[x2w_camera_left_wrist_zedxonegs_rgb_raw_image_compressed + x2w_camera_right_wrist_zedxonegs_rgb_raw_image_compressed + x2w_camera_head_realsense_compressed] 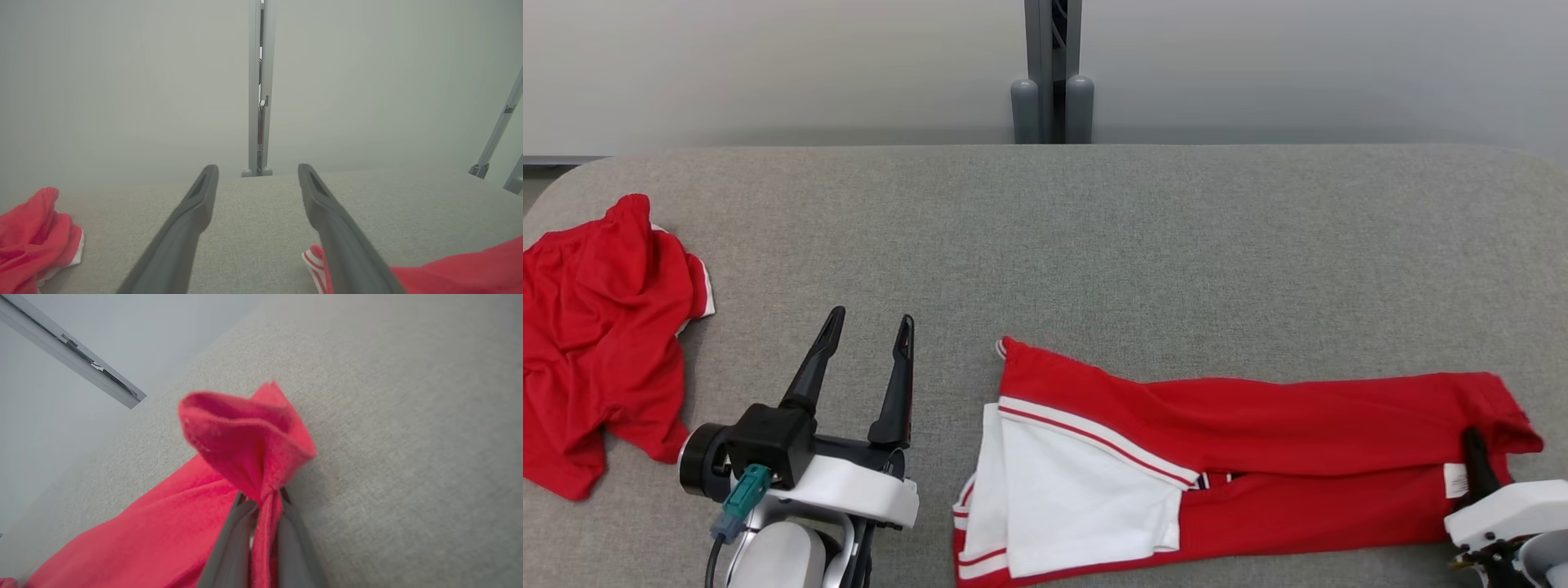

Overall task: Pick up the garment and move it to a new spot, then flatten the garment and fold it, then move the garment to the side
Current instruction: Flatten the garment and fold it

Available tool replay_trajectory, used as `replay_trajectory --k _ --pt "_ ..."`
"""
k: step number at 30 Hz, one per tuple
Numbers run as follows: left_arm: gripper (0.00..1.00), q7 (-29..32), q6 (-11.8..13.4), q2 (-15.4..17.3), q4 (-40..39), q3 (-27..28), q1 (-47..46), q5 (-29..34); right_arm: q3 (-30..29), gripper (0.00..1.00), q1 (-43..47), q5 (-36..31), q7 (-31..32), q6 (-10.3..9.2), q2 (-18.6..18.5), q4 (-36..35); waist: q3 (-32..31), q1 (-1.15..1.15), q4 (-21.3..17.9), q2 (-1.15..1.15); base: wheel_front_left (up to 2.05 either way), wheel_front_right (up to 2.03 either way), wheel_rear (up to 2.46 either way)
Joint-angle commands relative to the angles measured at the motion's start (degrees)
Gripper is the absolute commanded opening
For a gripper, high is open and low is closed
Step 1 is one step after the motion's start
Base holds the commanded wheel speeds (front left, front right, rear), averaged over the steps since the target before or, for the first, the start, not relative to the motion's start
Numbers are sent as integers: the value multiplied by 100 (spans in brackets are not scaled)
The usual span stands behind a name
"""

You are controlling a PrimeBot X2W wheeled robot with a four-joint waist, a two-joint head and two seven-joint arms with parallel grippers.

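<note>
"Across the grey table, what lies where?"
"A red garment with white panels, stretched long at the near right. A second red heap sits far left, well apart."
"How will it handle?"
"Likely soft, light and limp — it should sag and trail, so an edge or corner is the place to pinch."
"And the grippers?"
"The right gripper is clenched on the garment's right end, cloth bunched between its fingers. The left gripper hangs spread and empty near the garment's left end — not touching."

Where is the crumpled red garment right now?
The crumpled garment lies far left on the table in the head view, left of the left gripper.
</note>
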Motion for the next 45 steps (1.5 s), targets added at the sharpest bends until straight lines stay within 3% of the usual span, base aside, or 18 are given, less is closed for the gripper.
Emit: replay_trajectory --k 1,14,23,38,45 --pt "100 -18 -12 17 6 17 61 36 -67 0 -79 -63 -53 -1 -78 19 -9 0 2 0 0 0 0" --pt "100 -18 -19 17 72 -15 107 -22 -463 0 -216 -670 -51 0 -519 186 -164 0 19 0 0 0 0" --pt "100 -18 51 18 106 28 186 -132 -256 0 -66 -684 -49 0 -389 -506 -312 0 -56 0 0 0 0" --pt "100 -19 74 19 106 235 293 -274 1012 0 264 -217 101 1 -120 -2110 -537 0 -199 0 0 0 0" --pt "100 -19 52 18 109 243 303 -320 1533 0 207 80 279 1 271 -2671 -553 0 -94 0 0 0 0"
